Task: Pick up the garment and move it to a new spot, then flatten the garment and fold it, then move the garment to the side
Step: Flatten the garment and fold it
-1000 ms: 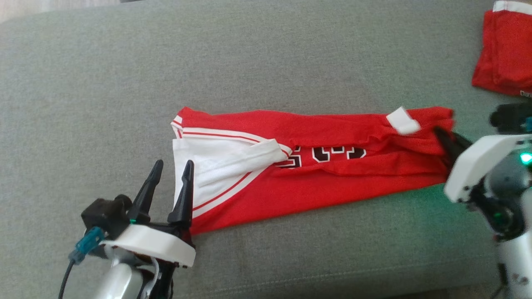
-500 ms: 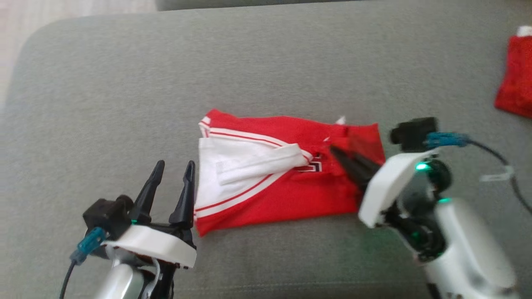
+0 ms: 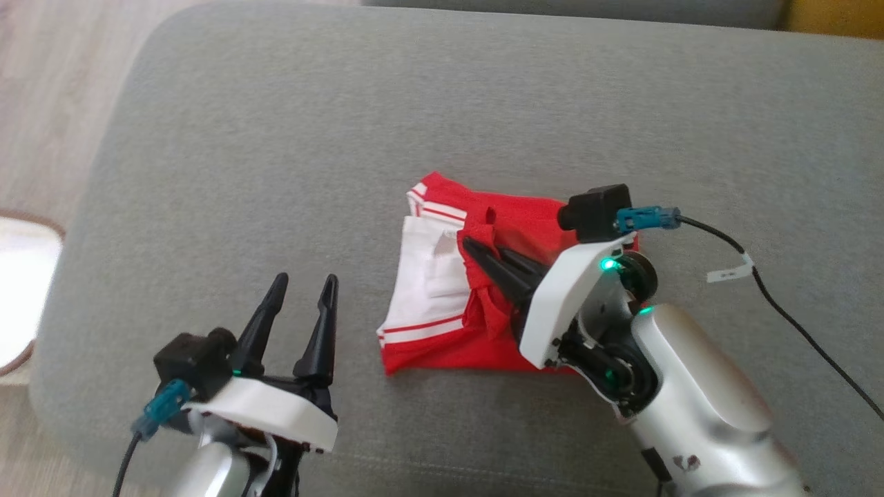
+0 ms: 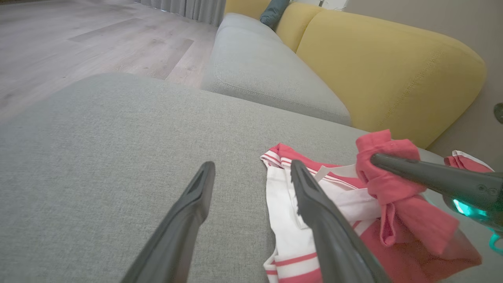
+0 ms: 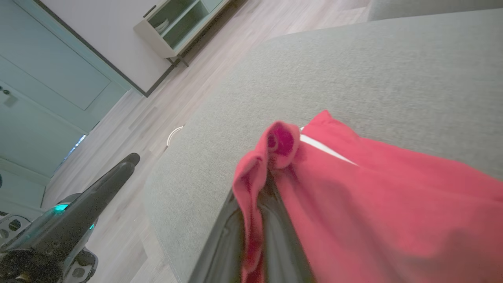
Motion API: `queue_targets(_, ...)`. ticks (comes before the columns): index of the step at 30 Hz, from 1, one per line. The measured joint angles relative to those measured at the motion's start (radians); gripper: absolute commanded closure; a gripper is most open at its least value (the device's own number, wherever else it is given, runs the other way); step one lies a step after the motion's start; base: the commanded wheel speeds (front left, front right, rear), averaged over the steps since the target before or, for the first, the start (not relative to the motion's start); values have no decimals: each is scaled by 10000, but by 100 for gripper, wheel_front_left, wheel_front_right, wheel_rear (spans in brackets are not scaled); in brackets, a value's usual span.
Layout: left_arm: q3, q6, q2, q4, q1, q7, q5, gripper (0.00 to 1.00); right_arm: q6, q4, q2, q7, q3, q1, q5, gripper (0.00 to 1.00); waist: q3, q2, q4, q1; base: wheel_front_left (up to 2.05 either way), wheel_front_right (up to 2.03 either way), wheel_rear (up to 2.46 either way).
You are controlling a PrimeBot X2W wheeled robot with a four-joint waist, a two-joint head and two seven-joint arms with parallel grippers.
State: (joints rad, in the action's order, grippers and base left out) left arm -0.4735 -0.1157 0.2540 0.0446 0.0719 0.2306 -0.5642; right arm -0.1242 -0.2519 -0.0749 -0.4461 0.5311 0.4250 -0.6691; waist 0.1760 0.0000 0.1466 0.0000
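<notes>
**Right end swept across: the long jersey is now a short stack**

And look at the change! A second ago the garment (image 3: 431,276) lay stretched long across the grey cushion (image 3: 276,138). Now its right end has been carried over to the left, on top of the rest, and the whole thing sits as a compact red-and-white packet near the cushion's middle. The right gripper (image 3: 483,246) is clamped on a bunch of red cloth, which the right wrist view shows pinched between its fingers (image 5: 275,236). The left gripper (image 3: 306,279) hovers with its fingers spread and empty, just left of the white panel and apart from it. Earlier one finger overlapped that edge. The head camera has swung too, bringing the cushion's left end and the wooden floor (image 3: 62,83) into sight.

The black numerals are covered now. The packet's right side is hidden under the right wrist, so how squarely the layers line up cannot be told. A pale round object (image 3: 14,290) at the left edge is cut off.
</notes>
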Motion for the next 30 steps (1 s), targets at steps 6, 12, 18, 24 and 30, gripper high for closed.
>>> queue_targets(6, -79, 33, -77, 184, 8, 2, 0, 0, 0, -886, 6, 606, 602, 475, -558, 100, -10, 0, 418, 0, 0, 0, 0)
queue_targets(12, -332, 125, -232, 407, 175, 4, 0, 0, 0, -2211, 8, 1499, 1097, 1127, -1187, 100, -58, 0, 804, 0, 0, 0, 0)
queue_targets(18, -366, 203, -332, 591, 215, 52, 0, 0, 0, -3476, 4, 2497, 1453, 1638, -1831, 0, -143, 0, 992, 0, 0, 0, 0)
queue_targets(24, -364, 201, -337, 685, 205, 88, -2, 0, 0, -4038, 6, 3264, 2057, 2046, -2554, 0, -218, 0, 831, 0, 0, 0, 0)
queue_targets(30, -368, 198, -341, 736, 199, 90, -2, 0, 0, -4395, 12, 4249, 2178, 2519, -2857, 0, -312, 0, 484, 0, 0, 0, 0)
